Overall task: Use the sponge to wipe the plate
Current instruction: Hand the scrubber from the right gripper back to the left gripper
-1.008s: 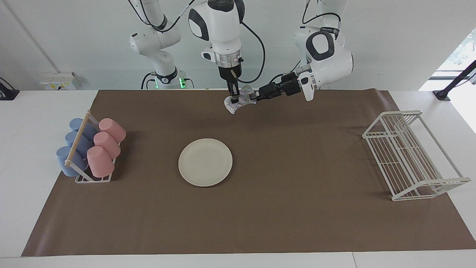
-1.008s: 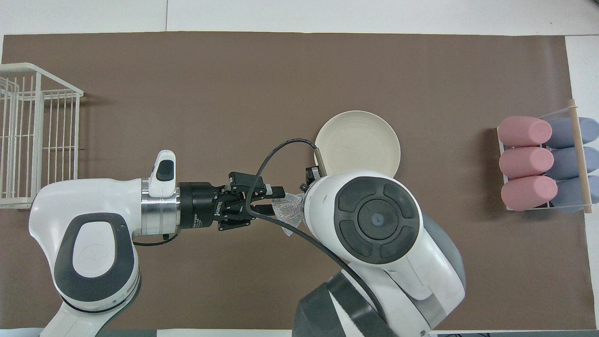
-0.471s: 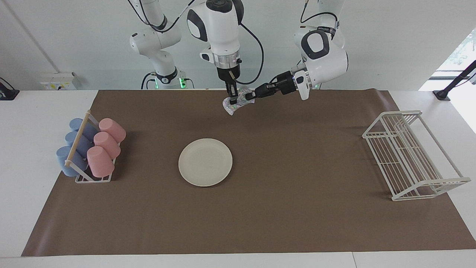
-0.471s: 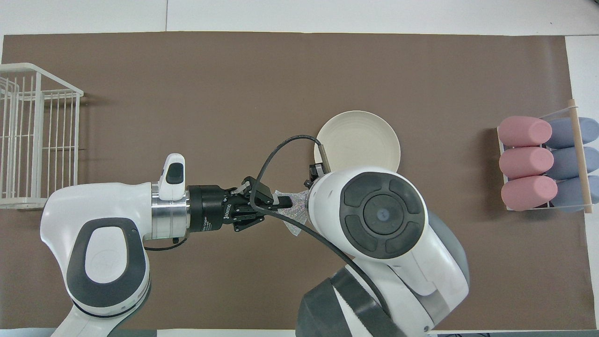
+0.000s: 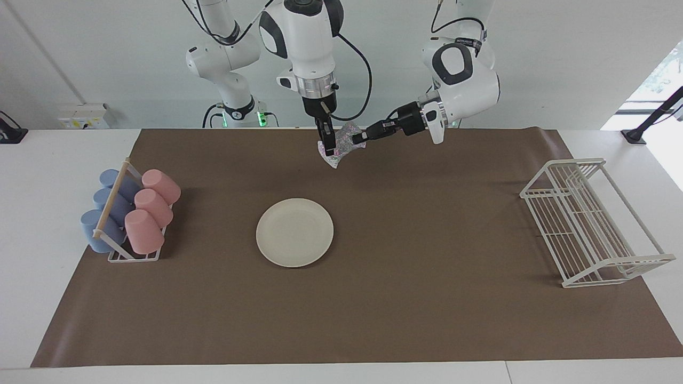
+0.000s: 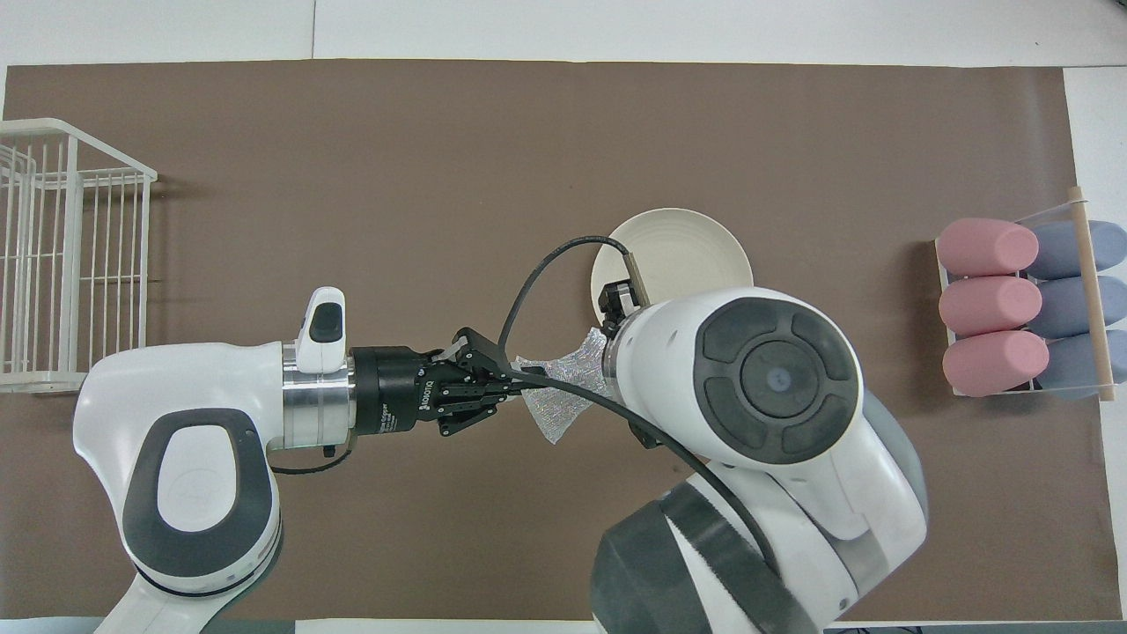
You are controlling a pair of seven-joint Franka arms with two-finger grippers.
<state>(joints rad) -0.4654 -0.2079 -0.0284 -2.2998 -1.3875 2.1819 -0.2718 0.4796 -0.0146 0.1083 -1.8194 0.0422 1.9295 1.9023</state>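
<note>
Sponge point(image 5: 341, 144): light, soft, crushable pad, best gripped at its pinched middle. Held aloft by left gripper point(image 5: 361, 138), clamped on it. Plate point(image 5: 294, 232): rigid, flat on worktop.

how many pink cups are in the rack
3, lying on their sides in a row in the cup rack at the right arm's end: one pink cup, the next, the third.
</note>
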